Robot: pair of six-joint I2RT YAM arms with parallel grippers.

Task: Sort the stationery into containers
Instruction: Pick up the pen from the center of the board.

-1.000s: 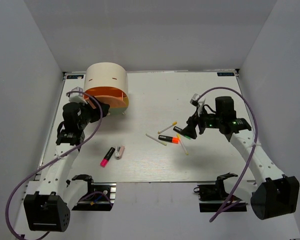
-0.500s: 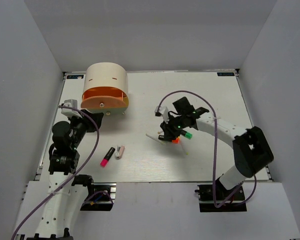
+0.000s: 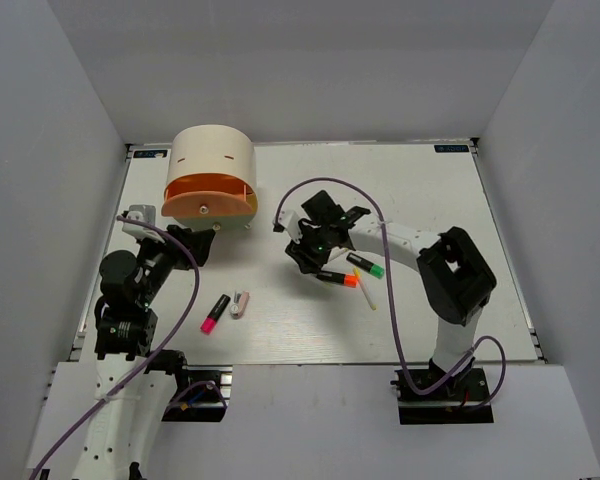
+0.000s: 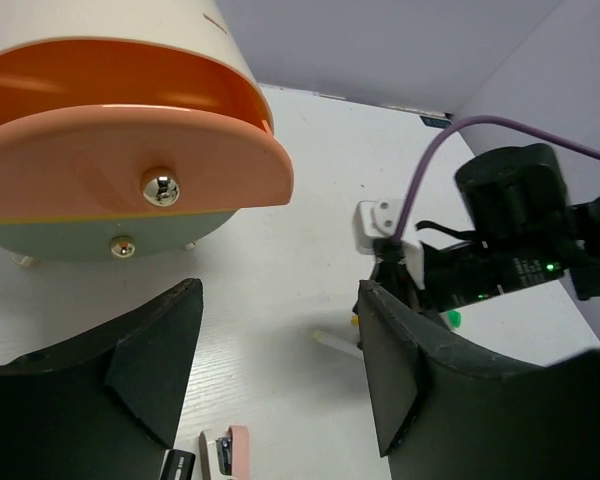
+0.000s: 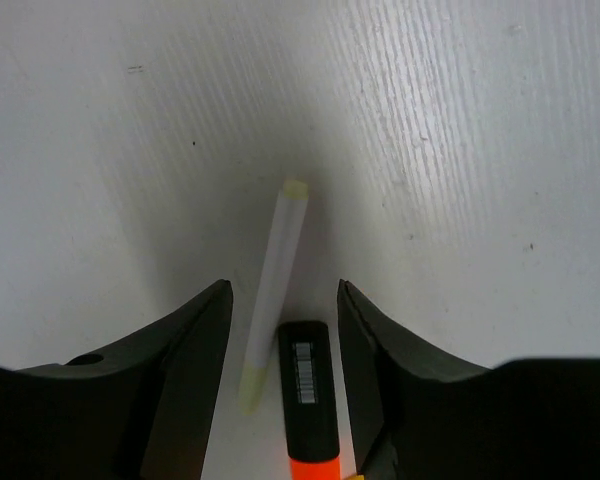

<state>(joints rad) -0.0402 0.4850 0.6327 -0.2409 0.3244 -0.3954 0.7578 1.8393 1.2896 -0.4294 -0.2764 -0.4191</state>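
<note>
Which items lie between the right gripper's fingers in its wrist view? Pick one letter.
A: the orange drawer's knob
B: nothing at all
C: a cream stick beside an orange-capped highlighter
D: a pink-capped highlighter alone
C: the right wrist view shows a thin cream stick lying beside a black orange-capped highlighter, both loose inside the open right gripper, neither one gripped.

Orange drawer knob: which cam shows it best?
Left wrist: the knob is close, sharp and facing the lens. Top external shows only a tiny dot. Right wrist misses it entirely.
</note>
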